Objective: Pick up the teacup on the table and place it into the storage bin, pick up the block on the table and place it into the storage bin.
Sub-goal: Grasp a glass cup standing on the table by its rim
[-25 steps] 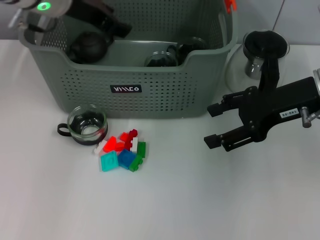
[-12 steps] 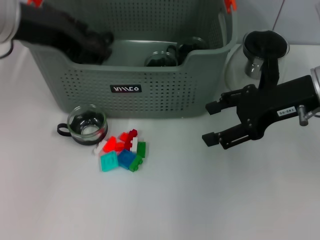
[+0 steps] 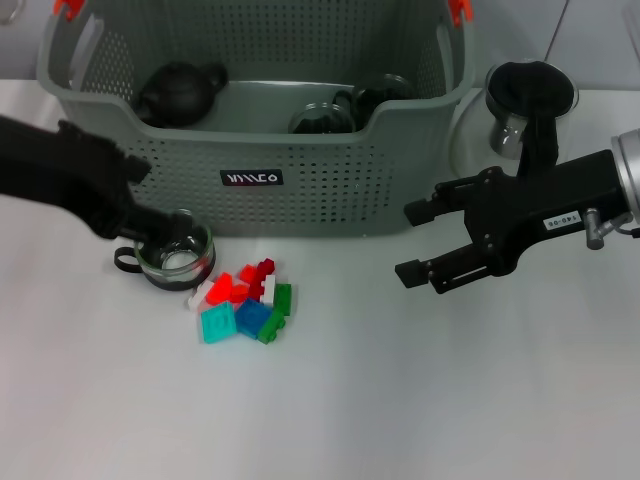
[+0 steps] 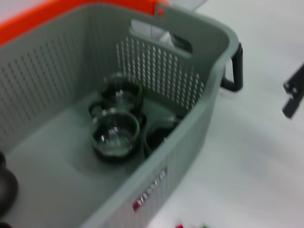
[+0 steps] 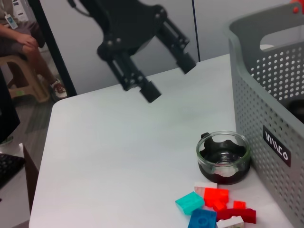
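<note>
- Large grey-green perforated plastic storage bin (image 3: 300, 185) with orange-red handle clips and a black label with white lettering sits at the far side of the white desk (image 3: 400, 400).
- Inside the bin: dark round teapot (image 3: 178, 92) at the robot's left end, clear glass cups with dark bases (image 4: 115, 134) toward the right end.
- Small clear glass teacup (image 3: 175, 250), dark base and black loop handle, stands upright on the desk just in front of the bin's front wall, near its left end. Handle points to the robot's left.
- Pile of small plastic blocks (image 3: 245, 300) (red, teal, blue, green, white) lies on the desk just beside the teacup, on the near right side of it.
- Left tool (image 3: 150, 228): black arm reaches in from the left edge in the head view, its tip at the teacup's rim. In the right wrist view the left tool (image 5: 166, 78) has its fingers spread apart, nothing between them, hanging above the desk and clear of the cup.
- Right tool (image 3: 420, 242): black, fingers spread wide and holding nothing, over the desk by the bin's right front corner, well apart from teacup and blocks.
- Glass jug with black lid (image 3: 525, 110) stands on the desk to the right of the bin, behind the right arm.
</note>
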Tool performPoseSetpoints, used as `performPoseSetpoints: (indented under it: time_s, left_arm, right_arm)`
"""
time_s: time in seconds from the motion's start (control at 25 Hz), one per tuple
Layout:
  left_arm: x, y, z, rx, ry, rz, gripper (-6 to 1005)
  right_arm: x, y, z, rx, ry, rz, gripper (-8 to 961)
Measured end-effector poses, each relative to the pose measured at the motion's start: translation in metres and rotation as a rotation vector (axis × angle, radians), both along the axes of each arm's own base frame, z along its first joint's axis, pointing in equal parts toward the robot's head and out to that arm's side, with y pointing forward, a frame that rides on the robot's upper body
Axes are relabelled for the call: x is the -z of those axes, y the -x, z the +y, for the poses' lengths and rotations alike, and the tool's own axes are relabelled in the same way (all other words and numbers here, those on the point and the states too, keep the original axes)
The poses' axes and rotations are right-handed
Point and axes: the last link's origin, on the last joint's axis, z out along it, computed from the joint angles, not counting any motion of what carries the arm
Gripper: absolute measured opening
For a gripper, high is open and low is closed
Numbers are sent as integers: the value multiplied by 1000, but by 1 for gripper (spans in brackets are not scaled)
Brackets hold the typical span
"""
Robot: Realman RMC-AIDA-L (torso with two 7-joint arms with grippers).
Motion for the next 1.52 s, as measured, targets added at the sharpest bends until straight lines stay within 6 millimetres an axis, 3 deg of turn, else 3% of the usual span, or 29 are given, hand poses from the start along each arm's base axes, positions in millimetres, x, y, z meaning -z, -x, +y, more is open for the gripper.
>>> performPoseSetpoints:
  time_s: [0.36, 1.12, 1.52]
  left_arm:
    - [12, 15, -1, -49, 76, 75, 778]
    - [78, 49, 35, 46, 213, 360, 773]
    - [91, 43, 45, 101, 229, 428, 771]
  right_arm:
    - [7, 3, 2, 22, -1, 20, 882]
    - [15, 8, 6, 46, -2, 41, 882]
    - [18, 8, 4, 53, 2, 45, 881]
